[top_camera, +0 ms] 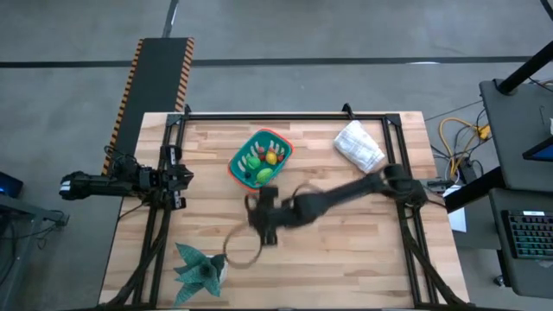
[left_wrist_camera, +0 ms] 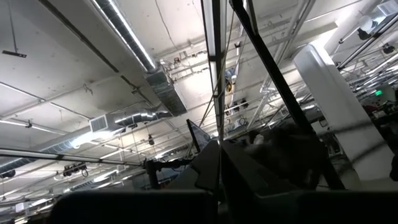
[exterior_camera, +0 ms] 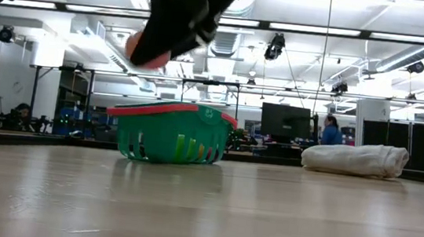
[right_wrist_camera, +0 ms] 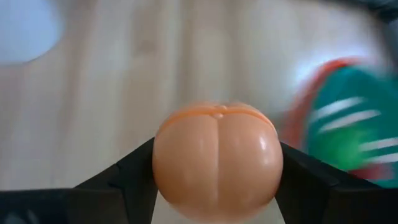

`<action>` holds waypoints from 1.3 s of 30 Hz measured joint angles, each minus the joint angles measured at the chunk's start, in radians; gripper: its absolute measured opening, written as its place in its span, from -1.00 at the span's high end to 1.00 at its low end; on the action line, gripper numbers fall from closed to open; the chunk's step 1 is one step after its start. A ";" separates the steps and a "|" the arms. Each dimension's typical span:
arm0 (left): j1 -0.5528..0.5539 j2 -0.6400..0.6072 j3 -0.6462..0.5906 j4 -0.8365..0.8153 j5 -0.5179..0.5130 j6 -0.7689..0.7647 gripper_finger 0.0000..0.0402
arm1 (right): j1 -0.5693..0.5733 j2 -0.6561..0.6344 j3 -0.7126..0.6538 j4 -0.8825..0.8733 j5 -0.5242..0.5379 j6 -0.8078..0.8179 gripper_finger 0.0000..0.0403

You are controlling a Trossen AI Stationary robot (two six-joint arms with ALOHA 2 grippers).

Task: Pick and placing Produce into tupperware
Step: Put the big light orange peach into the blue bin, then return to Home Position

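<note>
The tupperware [top_camera: 261,158] is a teal tub with an orange rim, standing on the wooden table behind the middle. Green, yellow and red produce [top_camera: 262,162] lies inside it. My right gripper [top_camera: 263,223] hovers just near-side of the tub, shut on a peach-orange toy fruit [right_wrist_camera: 217,163]. The low view shows that fruit [exterior_camera: 144,51] high above the table, up and to the left of the tub [exterior_camera: 171,134]. My left arm [top_camera: 130,182] waits at the table's left edge, its wrist camera facing the ceiling. My right gripper pinches the round orange fruit between its two fingers [right_wrist_camera: 134,177], one on each of its opposite sides [right_wrist_camera: 163,171]. The fingers come at a slant, about halfway between straight down and level. The fruit is lifted clear of the table, its seam [right_wrist_camera: 214,113] facing the wrist camera.
A white cloth bundle [top_camera: 359,145] lies at the far right of the table. A teal leafy star-shaped thing [top_camera: 199,268] sits at the near left corner. A thin brown loop [top_camera: 243,247] hangs near my right gripper. Black frame rails run along the table's sides.
</note>
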 joint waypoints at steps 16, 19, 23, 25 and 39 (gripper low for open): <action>0.000 0.000 0.000 -0.035 0.000 -0.018 1.00 | -0.488 -0.038 -0.028 0.001 -0.504 -0.013 -0.50; 0.000 0.000 0.000 -0.063 0.000 -0.018 1.00 | -0.479 -0.063 -0.006 0.007 -0.535 -0.029 -0.70; 0.000 0.000 0.000 -0.076 0.000 -0.025 1.00 | -0.417 -0.151 -0.010 -0.046 -0.535 -0.090 -0.78; 0.000 0.000 0.000 -0.081 -0.002 -0.057 1.00 | -0.361 -0.219 -0.050 -0.066 -0.514 -0.141 -0.70; 0.000 -0.009 0.127 -0.608 -0.013 -0.281 1.00 | 0.116 -0.848 -0.969 0.679 0.051 -0.125 0.88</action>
